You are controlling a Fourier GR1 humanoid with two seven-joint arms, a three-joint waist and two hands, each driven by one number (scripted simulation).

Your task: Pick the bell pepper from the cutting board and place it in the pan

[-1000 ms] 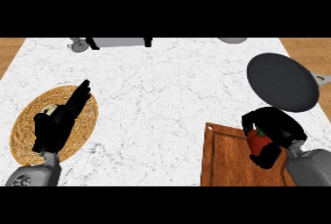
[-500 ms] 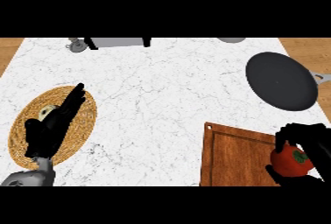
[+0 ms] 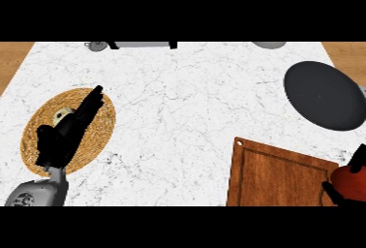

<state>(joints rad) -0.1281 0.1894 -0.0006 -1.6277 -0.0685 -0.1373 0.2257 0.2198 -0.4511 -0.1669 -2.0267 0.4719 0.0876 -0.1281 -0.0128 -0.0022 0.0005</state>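
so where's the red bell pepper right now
In the head view the red bell pepper sits at the far right edge, gripped by the right hand beside the brown wooden cutting board, below the dark round pan.

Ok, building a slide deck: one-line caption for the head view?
Right hand grips the red bell pepper beside the cutting board; dark pan waits beyond.

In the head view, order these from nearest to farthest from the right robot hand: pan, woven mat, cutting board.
From the right robot hand:
1. Cutting board, directly beside it, lower right.
2. Pan, above it at the right edge.
3. Woven mat, far across on the left.
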